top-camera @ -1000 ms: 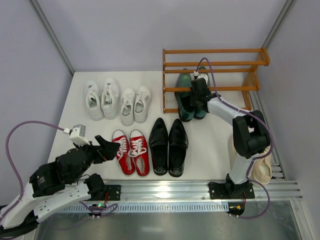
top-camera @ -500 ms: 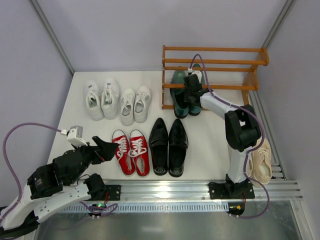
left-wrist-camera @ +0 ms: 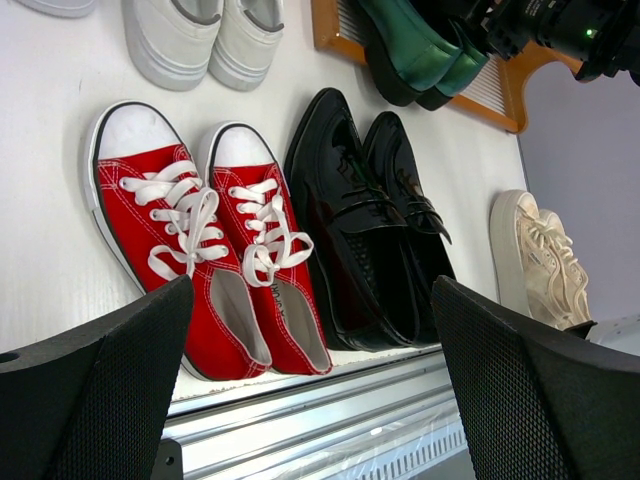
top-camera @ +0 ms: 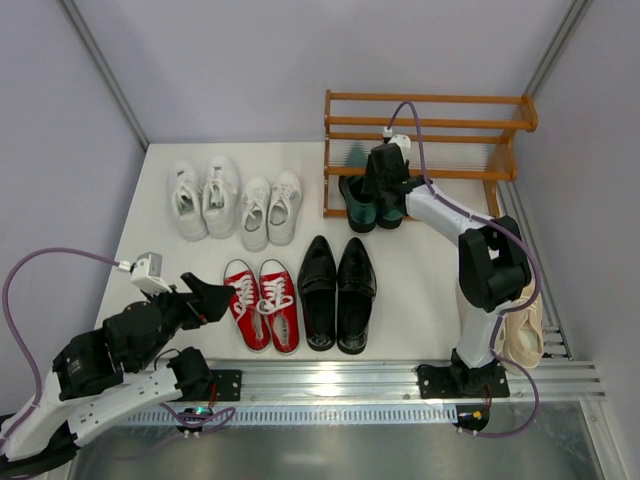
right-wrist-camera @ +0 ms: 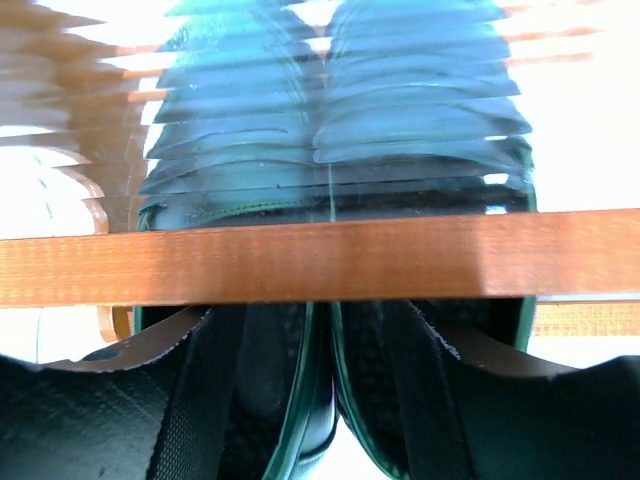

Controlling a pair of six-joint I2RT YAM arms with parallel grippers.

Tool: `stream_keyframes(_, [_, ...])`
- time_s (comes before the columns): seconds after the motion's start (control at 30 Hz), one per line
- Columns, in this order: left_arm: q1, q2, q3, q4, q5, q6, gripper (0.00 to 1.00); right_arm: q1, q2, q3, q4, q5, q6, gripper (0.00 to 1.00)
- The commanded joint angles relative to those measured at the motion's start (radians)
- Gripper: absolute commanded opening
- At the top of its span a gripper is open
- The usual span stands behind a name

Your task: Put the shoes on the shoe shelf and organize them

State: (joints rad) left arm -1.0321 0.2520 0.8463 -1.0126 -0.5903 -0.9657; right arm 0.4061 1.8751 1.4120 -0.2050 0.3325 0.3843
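The dark green loafers (top-camera: 374,206) sit side by side with their toes pushed under the lowest tier of the orange-brown shoe shelf (top-camera: 430,100). My right gripper (top-camera: 386,186) is at their heels. In the right wrist view one finger sits inside each loafer (right-wrist-camera: 330,130), with the inner walls loose between them. This gripper (right-wrist-camera: 325,400) is open, and a shelf bar (right-wrist-camera: 320,258) crosses just ahead of it. My left gripper (top-camera: 215,295) hovers open and empty by the red sneakers (top-camera: 262,303); in the left wrist view that gripper (left-wrist-camera: 310,300) shows them (left-wrist-camera: 210,260) below.
Glossy black loafers (top-camera: 338,293) lie right of the red pair. Two white sneaker pairs (top-camera: 205,198) (top-camera: 270,208) sit at the back left. Cream shoes (top-camera: 520,335) lie behind the right arm's base, by the metal rail (top-camera: 330,380).
The right arm slid the green loafers further back under the shelf's lowest tier, then its jaws spread apart off the inner walls. The left arm barely moved.
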Motion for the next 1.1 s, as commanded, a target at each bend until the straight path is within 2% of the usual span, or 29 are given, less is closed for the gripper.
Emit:
stream_keyframes(0.0, [-0.002, 0.007, 0.002, 0.008, -0.022, -0.018, 1.00, 0.002, -0.088, -0.025, 0.056, 0.039, 0.028, 0.60])
stream_keyframes(0.2, [-0.002, 0.012, 0.004, 0.006, -0.022, -0.019, 1.00, 0.026, -0.191, -0.087, -0.054, 0.091, 0.065, 0.65])
stream_keyframes(0.33, [-0.002, 0.016, 0.004, 0.014, -0.020, -0.016, 1.00, 0.043, -0.316, -0.208, -0.062, 0.138, 0.087, 0.69])
stream_keyframes(0.53, [-0.002, 0.035, 0.000, 0.029, -0.020, -0.005, 1.00, 0.109, -0.596, -0.412, -0.117, 0.163, 0.105, 0.73])
stream_keyframes(0.7, [-0.002, 0.059, -0.010, 0.048, -0.020, 0.015, 1.00, 0.310, -0.738, -0.507, -0.230, 0.137, 0.168, 0.73])
stream_keyframes(0.73, [-0.002, 0.064, -0.007, 0.051, -0.020, 0.018, 1.00, 0.389, -0.751, -0.516, -0.243, 0.129, 0.194, 0.79])
stream_keyframes(0.77, [-0.002, 0.069, -0.007, 0.052, -0.017, 0.022, 1.00, 0.428, -0.757, -0.527, -0.254, 0.125, 0.224, 0.85])
stream_keyframes(0.83, [-0.002, 0.079, -0.007, 0.055, -0.014, 0.021, 1.00, 0.535, -0.763, -0.525, -0.277, 0.134, 0.277, 0.86])
stream_keyframes(1.07, [-0.002, 0.099, -0.009, 0.054, -0.011, 0.009, 1.00, 0.724, -0.697, -0.525, -0.320, 0.161, 0.473, 0.87])
